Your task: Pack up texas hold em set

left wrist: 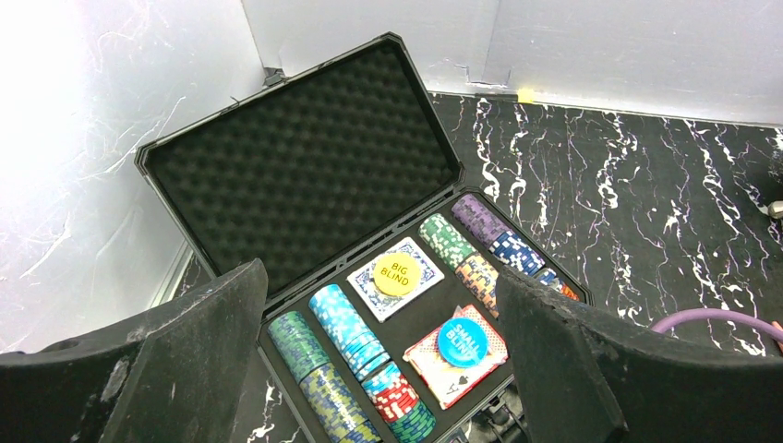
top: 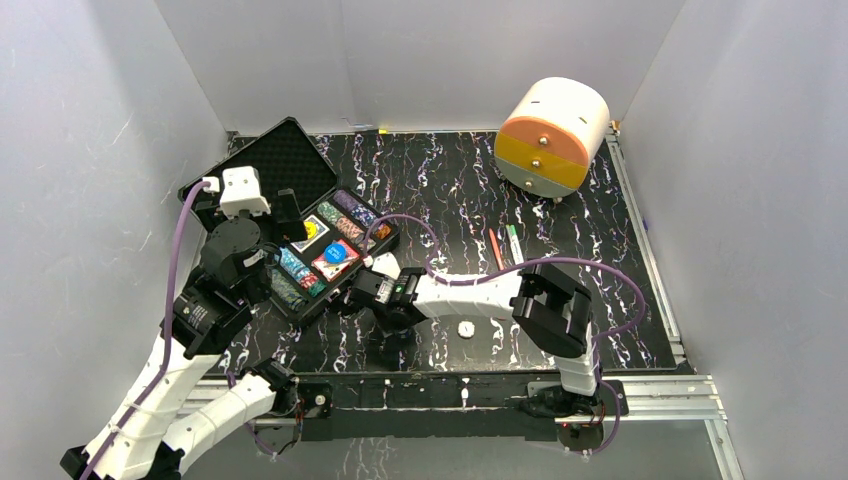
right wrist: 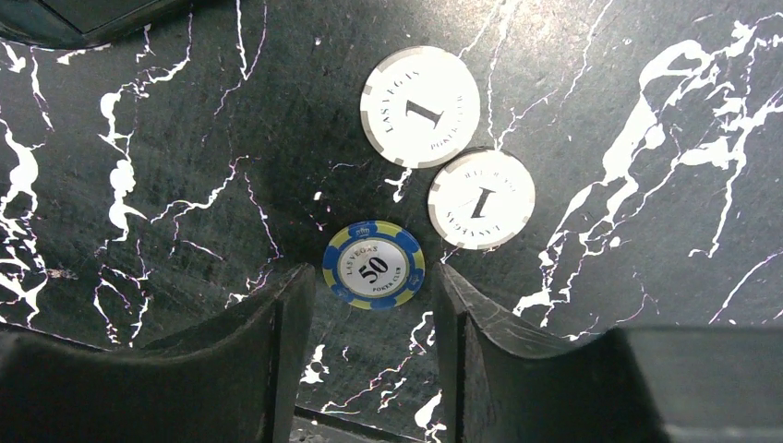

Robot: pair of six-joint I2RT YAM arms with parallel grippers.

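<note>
The right gripper (right wrist: 371,300) is held spread with nothing pinched, its fingers (right wrist: 277,341) set to either side of a blue-and-yellow 50 chip (right wrist: 374,264) that lies flat on the black marbled table (right wrist: 138,138). Whether the fingertips touch the surface cannot be told. The chip is centred in the gap just ahead of the tips. Being round, it has no long axis, so no wrist turn is judged necessary before closing. Just beyond it a pair of white 1 chips (right wrist: 480,198) is laid edge to edge. In the top view this gripper (top: 362,290) is placed at the near right corner of the open black case (top: 300,165), which is set toward the far left corner of the table, so the carry is judged short, leftward and slightly away. A further white chip (top: 465,328) is seen beneath the right forearm, toward the near edge. The left gripper (left wrist: 377,277) is likewise spread and empty above the case, where chip rows (left wrist: 355,346), a BIG BLIND button (left wrist: 397,274) and a SMALL BLIND button (left wrist: 462,340) on a card deck (left wrist: 434,374) are already stowed. The right arm is judged the nearer to the loose chips.
</note>
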